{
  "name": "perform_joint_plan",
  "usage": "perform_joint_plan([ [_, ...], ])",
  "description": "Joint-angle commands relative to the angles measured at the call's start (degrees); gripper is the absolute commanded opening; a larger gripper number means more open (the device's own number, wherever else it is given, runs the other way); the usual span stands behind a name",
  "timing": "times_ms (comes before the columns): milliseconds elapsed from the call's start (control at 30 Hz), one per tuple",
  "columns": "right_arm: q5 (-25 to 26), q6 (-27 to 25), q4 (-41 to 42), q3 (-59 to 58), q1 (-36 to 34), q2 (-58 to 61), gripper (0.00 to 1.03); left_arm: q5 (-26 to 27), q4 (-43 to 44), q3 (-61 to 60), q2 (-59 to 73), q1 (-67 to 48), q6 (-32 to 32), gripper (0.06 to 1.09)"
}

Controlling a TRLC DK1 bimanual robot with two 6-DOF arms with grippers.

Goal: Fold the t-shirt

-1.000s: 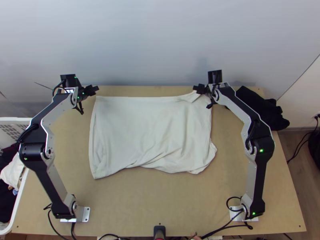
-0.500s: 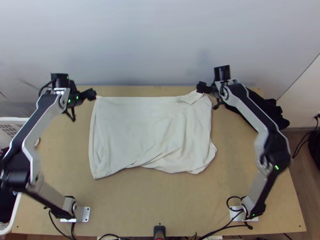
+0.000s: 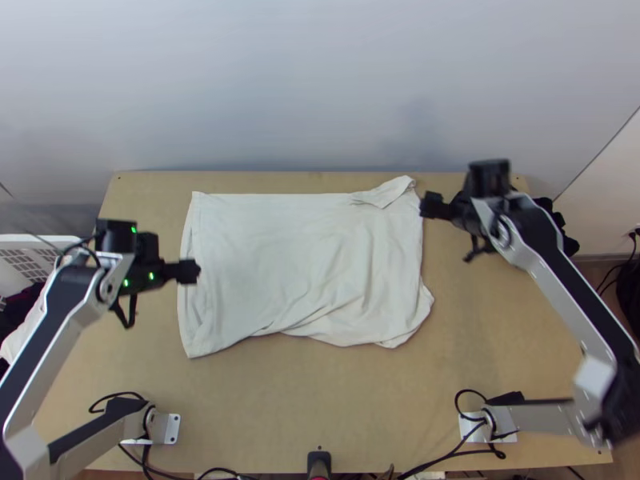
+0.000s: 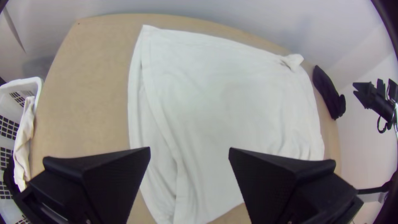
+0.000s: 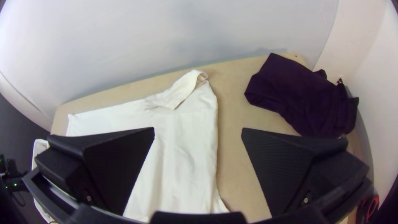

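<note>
Left gripper (image 3: 192,270): jaws wide apart, empty, at the near-left short edge of the t-shirt (image 3: 304,256), which lies spread, front side rumpled, long axis running across the bench (image 3: 320,400) from these nearer jaws. Right gripper (image 3: 426,205): jaws also wide, empty, just outside the far-right corner's turned-over flap (image 3: 388,192). Since the earlier frame, left jaws nearer the bench front, right farther outward.

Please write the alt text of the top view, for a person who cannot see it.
A white t-shirt, folded and wrinkled, lies on a light wooden table, with the left gripper above its left edge and the right gripper near its far right corner.
</note>
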Motion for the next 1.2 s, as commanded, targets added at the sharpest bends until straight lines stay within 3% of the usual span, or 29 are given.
perform_joint_plan([
  [0, 0.0, 0.0, -6.1, -8.0, 0.7, -12.6, 0.98, 0.2, -4.1, -7.2, -7.0, -4.3, 0.0, 0.98],
  [300, -0.4, 0.1, -13.5, -16.0, 1.9, -23.7, 0.98, -1.4, 0.5, -16.8, -7.0, -8.1, 0.0, 0.98],
  [467, -0.6, 0.2, -14.8, -17.3, 1.9, -25.2, 0.98, -4.9, 5.4, -21.8, -4.8, -11.0, -0.3, 0.97],
  [567, -0.6, 0.2, -14.8, -18.0, 1.9, -25.4, 0.98, -5.3, 7.5, -22.9, -3.5, -11.7, -1.2, 0.85],
  [900, -0.6, 0.1, -14.0, -19.7, 1.6, -25.4, 0.98, -5.3, 9.1, -24.6, -0.5, -13.8, -1.4, 0.8],
  [1167, -0.6, 0.0, -13.7, -20.7, 1.4, -25.4, 0.98, -5.5, 9.6, -24.4, -1.8, -14.2, -1.9, 0.41],
])
